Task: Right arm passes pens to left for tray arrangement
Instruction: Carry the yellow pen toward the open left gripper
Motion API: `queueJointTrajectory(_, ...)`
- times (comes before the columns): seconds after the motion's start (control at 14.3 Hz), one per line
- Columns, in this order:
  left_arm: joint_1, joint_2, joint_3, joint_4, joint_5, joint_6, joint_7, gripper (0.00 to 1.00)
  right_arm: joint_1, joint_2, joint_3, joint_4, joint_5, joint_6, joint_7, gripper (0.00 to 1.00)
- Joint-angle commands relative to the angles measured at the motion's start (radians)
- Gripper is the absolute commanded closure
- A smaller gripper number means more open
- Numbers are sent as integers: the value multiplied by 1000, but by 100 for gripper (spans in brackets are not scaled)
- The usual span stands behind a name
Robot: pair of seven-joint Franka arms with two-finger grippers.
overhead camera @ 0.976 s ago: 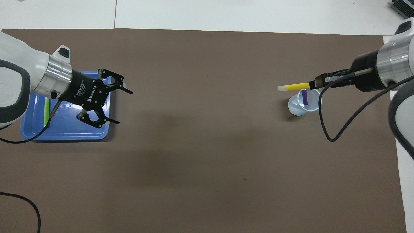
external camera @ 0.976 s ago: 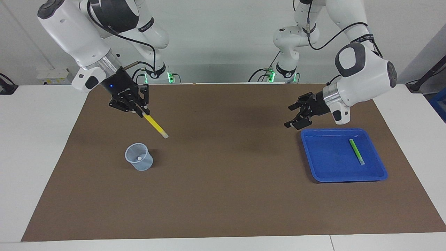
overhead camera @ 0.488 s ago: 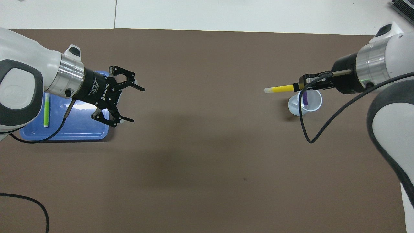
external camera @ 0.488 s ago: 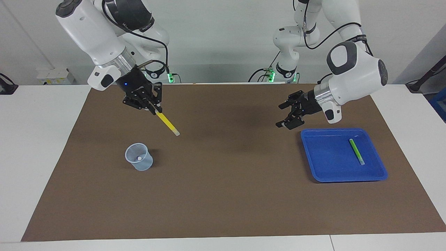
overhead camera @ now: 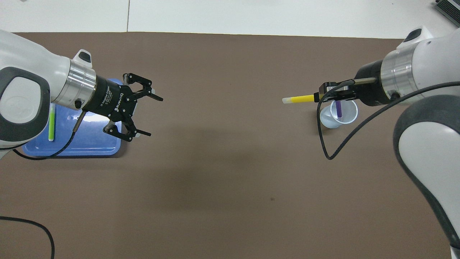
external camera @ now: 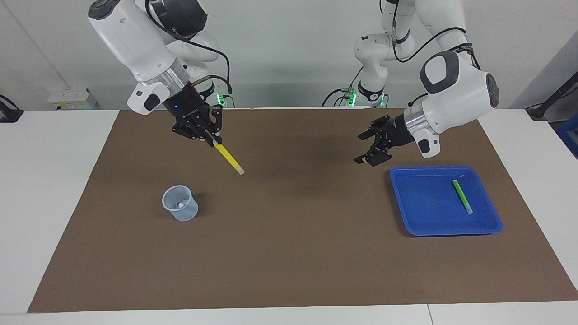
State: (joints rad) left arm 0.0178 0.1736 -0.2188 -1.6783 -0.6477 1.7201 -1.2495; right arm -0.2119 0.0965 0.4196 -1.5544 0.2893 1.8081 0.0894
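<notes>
My right gripper is shut on the yellow pen and holds it in the air over the mat, its whitish end pointing toward the table's middle. The purple pen stands in the translucent cup. The green pen lies in the blue tray. My left gripper is open and empty, in the air beside the tray's edge, facing the table's middle.
A brown mat covers the table; white table surface borders it. A black cable loops from the right arm. Another cable lies near the left arm's end.
My right gripper has carried the yellow pen away from over the cup toward the table's middle. My left gripper has moved off the tray toward the middle, still open.
</notes>
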Motion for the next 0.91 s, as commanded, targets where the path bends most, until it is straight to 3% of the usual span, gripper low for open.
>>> queueJointTrajectory(0.0,-10,-25,9,-27,-15,19,-13,2,2,3,4,2,24,23,18,100)
queueJointTrajectory(0.84,-10,-25,10,-31,-15,19,-13,2,78,-6,4,-21,22,63,131,100)
